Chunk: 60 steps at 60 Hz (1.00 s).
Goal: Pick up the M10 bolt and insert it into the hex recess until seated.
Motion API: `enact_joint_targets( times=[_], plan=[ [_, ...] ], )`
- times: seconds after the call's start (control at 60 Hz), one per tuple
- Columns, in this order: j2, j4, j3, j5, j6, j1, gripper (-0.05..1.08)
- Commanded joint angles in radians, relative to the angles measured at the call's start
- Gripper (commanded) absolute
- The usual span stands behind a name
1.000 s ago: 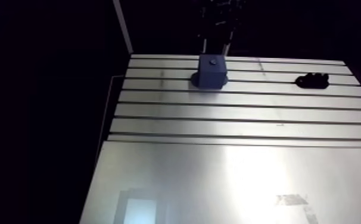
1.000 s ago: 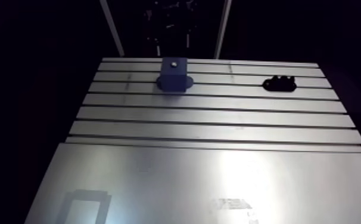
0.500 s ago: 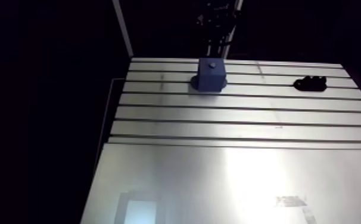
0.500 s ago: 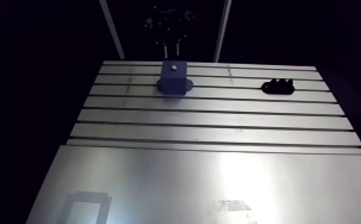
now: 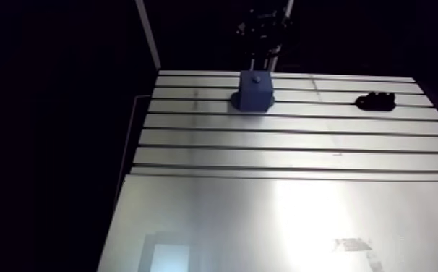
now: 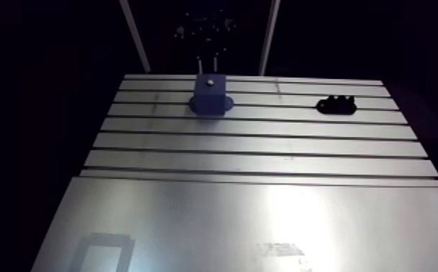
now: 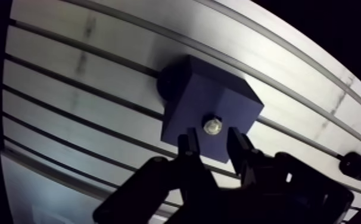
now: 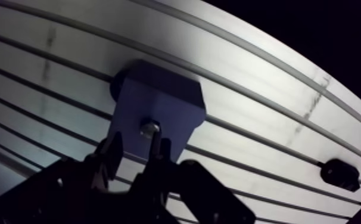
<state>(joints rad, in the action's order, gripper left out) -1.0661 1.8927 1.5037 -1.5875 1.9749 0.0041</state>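
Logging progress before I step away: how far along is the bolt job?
Not done yet: the bolt sits in the top of the blue block. In hand: nothing; the gripper is open above it. Left: gripping the bolt, lifting it and seating it in the hex recess.

Room: dim, near black on every side of the bench.
Light: from overhead, falling on the bench alone.
Glare: a broad white bloom on the smooth plate farthest from the arm, toward 5 o'clock; a pale rectangular reflection toward 7 o'clock.
Slots: thin dark lines across the lit metal.
At 12 o'clock, the blue block: dull, no shine.
At 2 o'clock, a small black item: silhouette only, detail lost.
Wrist view: bench bright, slots bowed into curves, corners black; gripper a dark outline; bolt head catches one glint.
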Motion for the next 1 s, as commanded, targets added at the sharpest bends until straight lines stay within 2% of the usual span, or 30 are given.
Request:
enact_joint_targets(
  times=[0.017,0.133,0.35,1.0],
  plan=[
    [0.002,0.003,0.003,-0.001,-0.047,0.001,0.58],
    [0.001,0.007,0.014,-0.006,-0.09,-0.001,0.58],
    [0.001,0.065,0.035,-0.001,-0.113,-0.005,0.59],
    [0.004,0.067,0.039,-0.001,-0.147,-0.009,0.59]
  ],
)
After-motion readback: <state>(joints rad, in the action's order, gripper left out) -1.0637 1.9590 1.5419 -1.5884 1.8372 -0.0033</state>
